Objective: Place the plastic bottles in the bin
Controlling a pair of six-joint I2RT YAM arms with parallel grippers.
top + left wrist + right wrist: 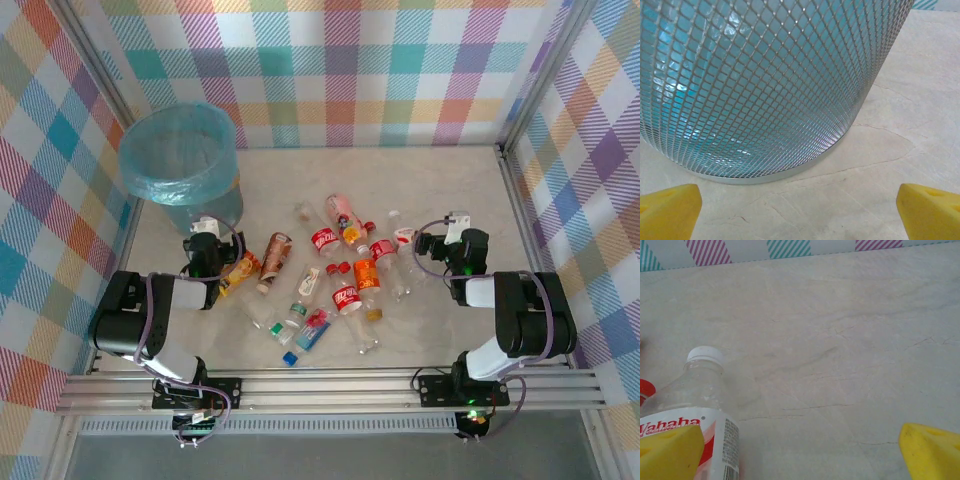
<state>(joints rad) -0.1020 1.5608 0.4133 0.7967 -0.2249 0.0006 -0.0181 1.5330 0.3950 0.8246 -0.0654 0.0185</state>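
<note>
My left jaws' yellow fingertips (670, 212) are nearest, spread wide, released, nothing between them. Right jaws the same: apart and empty. Pale desk (420, 180) carries everything. Bin (180, 160) stands upright at the far left of the desk with a blue bag inside, its mesh wall just ahead of my left jaws. Bottles (330, 270) lie scattered mid-desk between my arms. White-capped bottle (705, 400) lies by the right jaws' left fingertip; touching or not, can't tell.

Checked walls (340, 70) in pastel colours stand at 9, 12 and 3 o'clock around a pale, marble-like table (460, 190). A metal rail (330, 385) runs at 6 o'clock.
</note>
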